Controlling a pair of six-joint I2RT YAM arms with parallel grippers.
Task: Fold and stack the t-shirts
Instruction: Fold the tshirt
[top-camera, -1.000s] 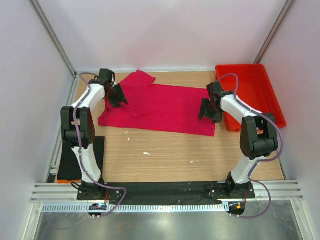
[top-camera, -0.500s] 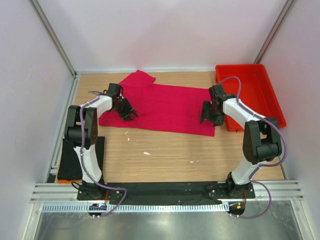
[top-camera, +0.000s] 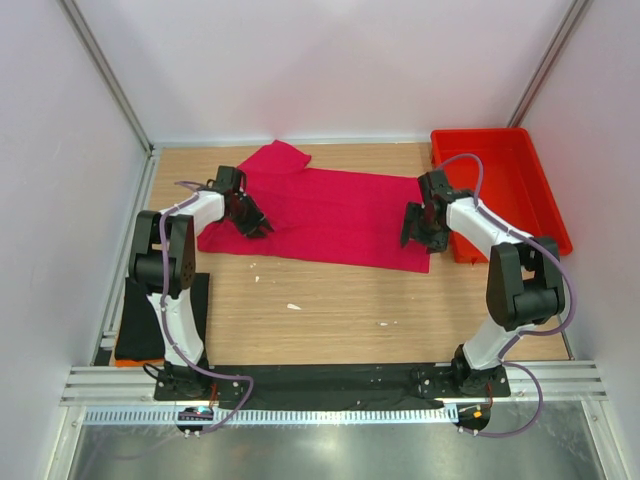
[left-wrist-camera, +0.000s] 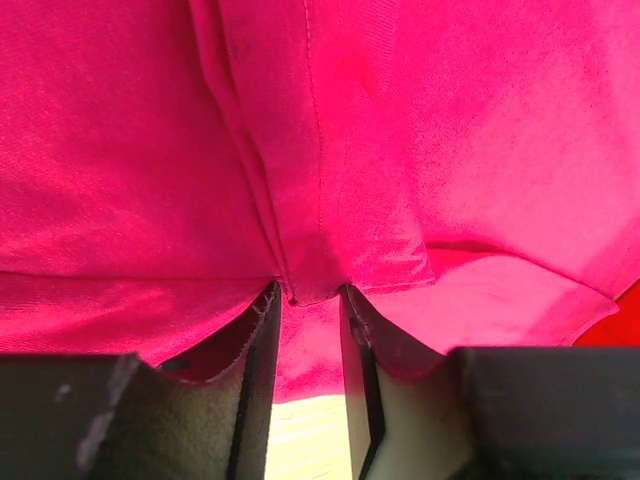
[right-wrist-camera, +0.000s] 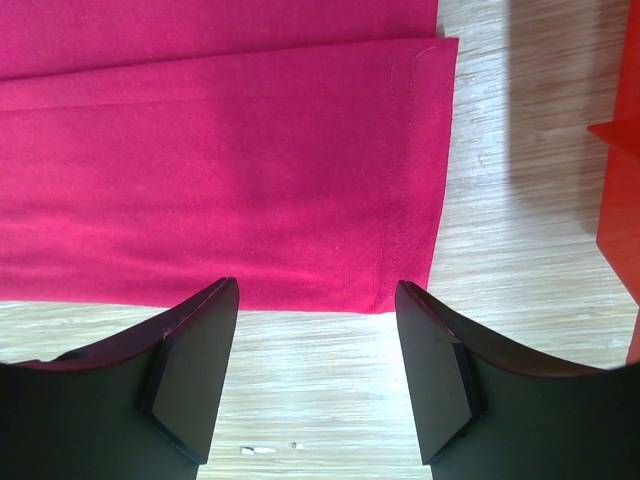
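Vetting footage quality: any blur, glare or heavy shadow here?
Left wrist: the crimson-pink cloth t-shirt fills the frame, slightly soft; the wooden table strip below is blown out. Right wrist: sharp, hem stitching legible, a soft shadow band on the table. Top external: evenly lit, no blur.

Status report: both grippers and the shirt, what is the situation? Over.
Left gripper closing on crimson t-shirt fold. Right gripper open over its hem corner. Red tray close on the right.

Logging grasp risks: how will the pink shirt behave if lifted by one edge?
Likely floppy: the shirt lies flat and creased, so it should sag from a pinch. Probably light: thin cloth bunches between the left fingers. Pushed, it would likely wrinkle.
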